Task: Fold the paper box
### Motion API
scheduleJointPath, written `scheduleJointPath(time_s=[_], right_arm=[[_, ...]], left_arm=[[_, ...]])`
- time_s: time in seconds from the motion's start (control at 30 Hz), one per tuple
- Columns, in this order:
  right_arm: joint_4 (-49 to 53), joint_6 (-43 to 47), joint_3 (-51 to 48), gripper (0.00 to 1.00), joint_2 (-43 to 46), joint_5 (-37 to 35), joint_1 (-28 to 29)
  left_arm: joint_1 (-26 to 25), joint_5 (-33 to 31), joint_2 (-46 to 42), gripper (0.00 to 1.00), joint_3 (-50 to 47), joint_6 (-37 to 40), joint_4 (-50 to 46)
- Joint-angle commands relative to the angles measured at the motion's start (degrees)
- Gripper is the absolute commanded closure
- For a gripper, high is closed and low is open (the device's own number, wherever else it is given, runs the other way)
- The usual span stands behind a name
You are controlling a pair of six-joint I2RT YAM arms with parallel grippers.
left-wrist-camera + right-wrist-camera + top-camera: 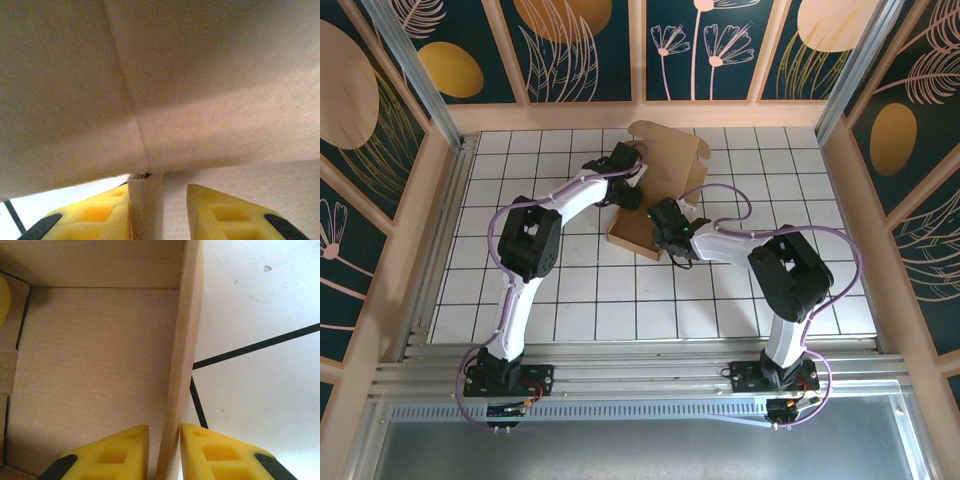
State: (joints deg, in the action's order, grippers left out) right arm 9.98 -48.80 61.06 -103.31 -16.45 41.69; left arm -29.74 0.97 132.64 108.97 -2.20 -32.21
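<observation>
The paper box (665,160) is brown cardboard, partly folded, lying at the middle back of the tiled table with its lid flap raised toward the rear. My left gripper (626,192) is at its left side. In the left wrist view a narrow upright cardboard wall (146,200) stands between the yellow fingers of the left gripper (160,192); it rests against the left one, with a gap to the right finger (225,215), so the jaws are open. My right gripper (666,224) is at the box's near side, and in the right wrist view the right gripper (165,432) is partly open around a side wall (186,340).
The white tiled table (570,290) has free room in front and to both sides of the box. Wooden frame walls with painted panels (410,150) enclose the table on the left, back and right. The box floor (95,365) is bare.
</observation>
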Motion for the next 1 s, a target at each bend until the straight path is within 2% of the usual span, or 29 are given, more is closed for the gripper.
scheduleJointPath(time_s=[0.0, 0.1, 0.43, 0.6, 0.67, 0.73, 0.77, 0.87, 0.97], right_arm=[[1.16, 1.03, 0.65, 0.76, 0.94, -0.7, 0.41], [1.19, 0.98, 0.5, 0.76, 0.99, -0.69, 0.4], [0.59, 1.17, 0.24, 0.76, 0.81, -0.61, 0.41], [0.83, 2.59, 0.94, 0.76, 0.81, -1.54, 0.01], [0.52, 4.01, 0.98, 0.76, 0.7, -1.92, -0.1], [-0.13, 6.26, 1.47, 0.76, 0.41, -1.75, -0.29], [-1.02, 8.1, 1.59, 0.76, 0.19, -1.35, -0.38], [-4.51, 15.85, 2.52, 0.75, -0.69, 1.87, -1.11], [-6.29, 26.29, 5.02, 0.74, -2.95, 5.9, -2.07]], left_arm=[[0.12, 0.4, 2.4, 0.71, 4.34, -1.09, -3.67], [0.12, -0.28, 2.82, 0.78, 2.84, -1.16, -3.75], [0.12, -0.65, 1.67, 0.77, -4.55, -0.29, -1.01], [0.12, 3.04, -2.88, 0.76, -7.74, -1.51, 2.71], [0.12, 3.68, -5.99, 0.71, -9.03, -3.02, 5.03], [0.12, 3.66, -9.65, 0.56, -10.45, -4.48, 7.27], [0.12, 3.53, -11.29, 0.52, -11.21, -5.1, 7.95], [0.21, 3.02, -17.81, 0.47, -14.09, -7.08, 9.88], [0.53, 0.96, -25.58, 0.46, -18.96, -9.89, 12.99]])
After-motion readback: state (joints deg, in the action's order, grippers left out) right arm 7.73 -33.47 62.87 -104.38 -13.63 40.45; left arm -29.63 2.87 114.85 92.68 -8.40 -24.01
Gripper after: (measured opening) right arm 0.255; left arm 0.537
